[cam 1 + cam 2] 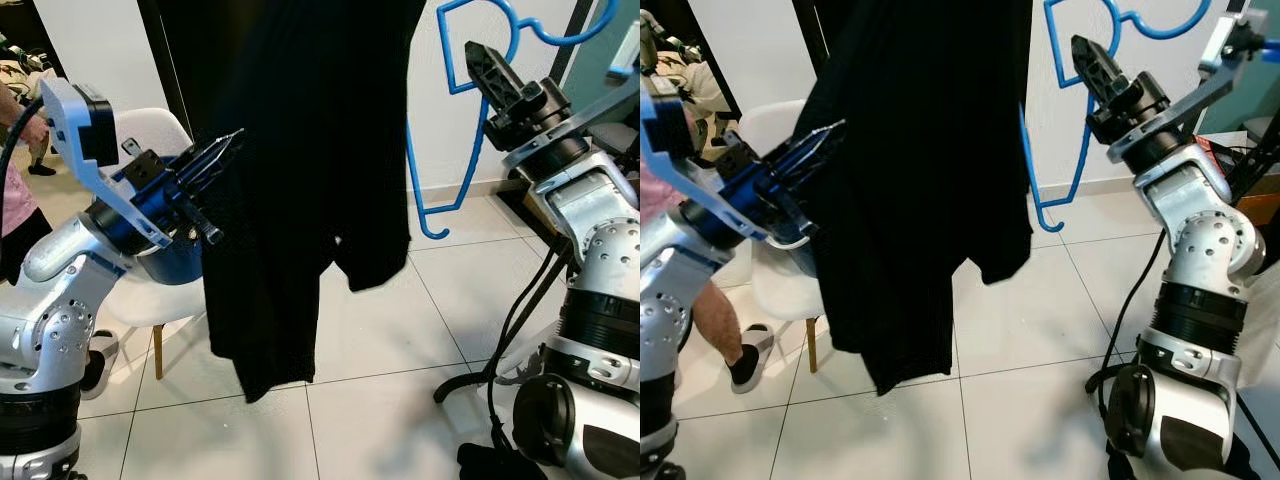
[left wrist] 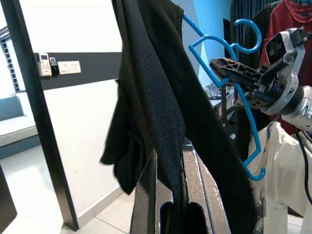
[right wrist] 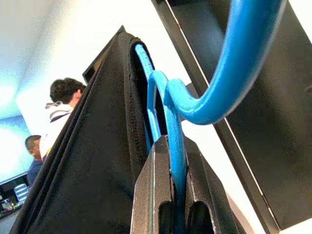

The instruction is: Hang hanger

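White floor tiles [image 1: 380, 330] and a pale wall sit behind the work, with a white chair [image 1: 150, 130] at the robot's left and a person's leg and shoe [image 1: 735, 340] just beyond it. Held high between both arms is the blue plastic hanger [image 1: 445, 150], a black garment [image 1: 300, 180] draped over it and hanging down toward the floor. The right tool [image 3: 173, 195] is closed on the hanger's blue bar close under the hook, as its wrist view makes plain. The left tool [image 2: 178, 204] is pinched shut on a fold of the black cloth at the garment's side, steadying it.

By my reading, the carry-and-lift step is in hand: the hanger is up in the air, its hook [image 1: 555, 25] not yet over anything. A clothes rack with a red garment [image 2: 292, 19] shows in the left wrist view. Next, the hook likely needs raising over a rail, then lowering until it catches before either tool lets go.
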Robot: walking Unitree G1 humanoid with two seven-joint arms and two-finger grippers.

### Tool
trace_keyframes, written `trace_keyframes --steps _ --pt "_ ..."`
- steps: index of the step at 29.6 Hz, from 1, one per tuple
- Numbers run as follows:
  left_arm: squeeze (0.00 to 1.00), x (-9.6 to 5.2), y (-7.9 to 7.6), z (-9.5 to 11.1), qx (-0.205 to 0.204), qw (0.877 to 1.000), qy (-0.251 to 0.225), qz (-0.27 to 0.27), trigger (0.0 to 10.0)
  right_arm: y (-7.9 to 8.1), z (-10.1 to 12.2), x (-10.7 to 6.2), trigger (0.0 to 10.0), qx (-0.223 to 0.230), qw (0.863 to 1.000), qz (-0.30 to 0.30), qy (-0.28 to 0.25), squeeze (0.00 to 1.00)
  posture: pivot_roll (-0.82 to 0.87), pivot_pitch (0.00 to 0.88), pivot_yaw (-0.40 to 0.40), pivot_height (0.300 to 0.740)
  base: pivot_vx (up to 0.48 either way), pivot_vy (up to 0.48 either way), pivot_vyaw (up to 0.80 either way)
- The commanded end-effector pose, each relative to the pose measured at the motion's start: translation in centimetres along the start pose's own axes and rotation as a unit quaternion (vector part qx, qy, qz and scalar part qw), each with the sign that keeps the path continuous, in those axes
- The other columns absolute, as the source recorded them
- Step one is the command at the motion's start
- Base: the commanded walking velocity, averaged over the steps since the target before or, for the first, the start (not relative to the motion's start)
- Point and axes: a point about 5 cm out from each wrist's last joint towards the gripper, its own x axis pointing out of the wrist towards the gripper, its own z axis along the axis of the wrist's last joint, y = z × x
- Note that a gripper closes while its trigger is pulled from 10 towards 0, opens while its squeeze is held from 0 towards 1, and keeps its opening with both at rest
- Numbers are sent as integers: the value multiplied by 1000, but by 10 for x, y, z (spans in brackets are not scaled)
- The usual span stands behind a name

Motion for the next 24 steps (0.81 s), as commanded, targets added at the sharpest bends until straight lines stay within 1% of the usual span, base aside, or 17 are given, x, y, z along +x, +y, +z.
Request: trace_keyframes --steps 1,2,4,5,6,7,8,9,10,11,14,15,17,19,21,22,24 --pt "0 -6 4 -5 13 1000 25 6 0 6 8 0 10000 -13 1000 13 -13 0 -63 0 7 740 0 0 0" --pt "0 -7 8 -10 24 999 38 17 471 12 4 0 10000 -29 999 30 2 0 -64 0 8 740 0 0 0" --pt "0 -7 8 -10 24 999 38 17 471 12 4 0 10000 -29 999 30 2 0 -64 0 8 740 0 0 0" --pt "0 -8 12 -14 38 997 53 32 1922 19 1 0 10000 -49 997 51 17 0 -65 0 8 740 0 0 0" --pt "0 -8 12 -14 38 997 53 32 1922 19 1 0 10000 -49 997 51 17 0 -65 0 8 740 0 0 0" --pt "0 -9 20 -19 61 994 72 59 10000 28 -4 -2 10000 -78 993 84 40 0 -66 0 8 740 0 0 0" --pt "0 -9 20 -19 61 994 72 59 10000 28 -4 -2 10000 -78 993 84 40 0 -66 0 8 740 0 0 0" --pt "0 -10 25 -22 77 991 84 76 10000 33 -8 -3 10000 -95 988 105 56 0 -66 0 8 740 0 0 0" --pt "0 -10 25 -22 77 991 84 76 10000 33 -8 -3 10000 -95 988 105 56 0 -66 0 8 740 0 0 0" --pt "0 -11 31 -24 95 986 98 97 10000 38 -12 -7 10000 -116 982 130 73 0 -68 0 10 740 0 0 0" --pt "0 -13 34 -25 102 983 107 108 10000 41 -14 -9 10000 -131 977 145 84 0 -66 0 10 740 0 0 0" --pt "1000 -14 35 -25 104 982 113 110 10000 42 -15 -10 10000 -139 974 152 89 0 -66 0 11 740 0 0 0" --pt "1000 -16 34 -26 103 982 121 100 10000 42 -14 -11 10000 -145 973 154 89 0 -66 0 12 740 0 0 0" --pt "1000 -20 21 -32 92 983 157 32 10000 43 -12 -11 10000 -145 974 159 78 0 -58 0 8 740 0 0 0" --pt "1000 -20 21 -32 92 983 157 32 10000 43 -12 -11 10000 -145 974 159 78 0 -58 0 8 740 0 0 0" --pt "1000 -21 12 -36 85 981 175 -7 10000 43 -11 -11 10000 -146 974 158 72 0 -58 0 8 740 0 0 0" --pt "1000 -21 12 -36 85 981 175 -7 10000 43 -11 -11 10000 -146 974 158 72 0 -58 0 8 740 0 0 0"
